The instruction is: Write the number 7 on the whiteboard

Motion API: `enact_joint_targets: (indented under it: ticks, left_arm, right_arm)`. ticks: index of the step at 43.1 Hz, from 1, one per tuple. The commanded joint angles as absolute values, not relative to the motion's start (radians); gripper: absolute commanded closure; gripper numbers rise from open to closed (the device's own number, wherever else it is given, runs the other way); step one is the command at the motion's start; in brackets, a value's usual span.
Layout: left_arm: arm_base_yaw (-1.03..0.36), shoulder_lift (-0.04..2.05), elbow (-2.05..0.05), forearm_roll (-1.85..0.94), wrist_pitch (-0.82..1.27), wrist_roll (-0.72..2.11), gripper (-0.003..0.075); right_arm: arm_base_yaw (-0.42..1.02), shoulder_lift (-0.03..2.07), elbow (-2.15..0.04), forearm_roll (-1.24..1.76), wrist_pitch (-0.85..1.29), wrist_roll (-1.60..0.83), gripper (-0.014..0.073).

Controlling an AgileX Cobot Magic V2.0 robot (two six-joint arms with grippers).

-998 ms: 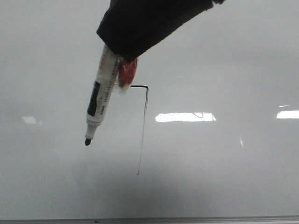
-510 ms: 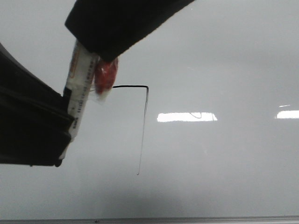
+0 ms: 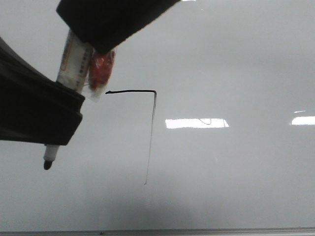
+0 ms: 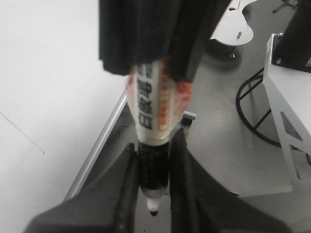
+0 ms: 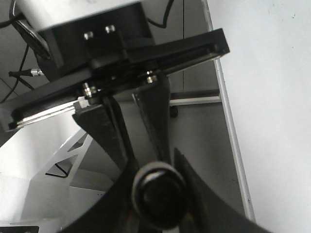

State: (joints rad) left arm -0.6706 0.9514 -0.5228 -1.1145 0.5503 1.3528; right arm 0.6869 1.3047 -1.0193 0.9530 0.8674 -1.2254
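Looking at the whiteboard (image 3: 236, 64), you find the number 7 (image 3: 150, 128) drawn left of its centre: a short thick black top stroke running level, joined at its right end to a long thin faint downstroke that leans slightly leftward as it descends. The figure stands well above the thin grey frame edge along the board's bottom. Two bright rectangular reflections lie to the right of the downstroke, apart from it.

Just left of the top stroke's free end you see the marker (image 3: 74, 64), tilted, its white labelled barrel above and its black tip (image 3: 47, 165) pointing down-left, off the drawn line. A red-orange piece sits against the barrel's right side, close to the stroke's end.

Both arms have hold of this marker. The left pincer (image 4: 153, 167) has its two dark fingers closed on the lower black section of the barrel, tip poking out between them in the left wrist view. The right pincer (image 5: 158, 187) grips the upper end: in the right wrist view you see the round butt of the marker seated between its fingers, jaws pressed to either side. In the front view the right arm covers the barrel's top, the left arm its lower part.
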Motion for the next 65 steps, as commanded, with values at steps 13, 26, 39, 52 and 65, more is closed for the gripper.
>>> enact_joint_targets:
  ticks: [13,26,39,52,65]
  left_arm:
    - [-0.673,0.944,-0.555,-1.186,0.547,1.356,0.0741]
    - [-0.673,0.944,-0.555,-1.186,0.524,1.356,0.0741]
    - [-0.623,0.956,-0.555,-1.114,0.348,1.152,0.0741]
    - [-0.174,1.012,-0.555,-1.028,0.353,1.01,0.0741]
    - [0.255,1.085,-0.555,-0.983,0.335,0.98,0.0741]
  right_arm:
    - [0.689,1.275,-1.052,1.063,0.842,-1.238,0.0383]
    - [0.687,1.262,-1.052,1.085,0.773,-1.238,0.0]
    - [0.563,1.105,-1.051,1.069,0.72,-1.185,0.0]
    - [0.245,0.835,-0.899,0.934,0.654,-0.99,0.0004]
    - [0.085,0.524,-0.523,0.938,0.364,-0.93,0.0255]
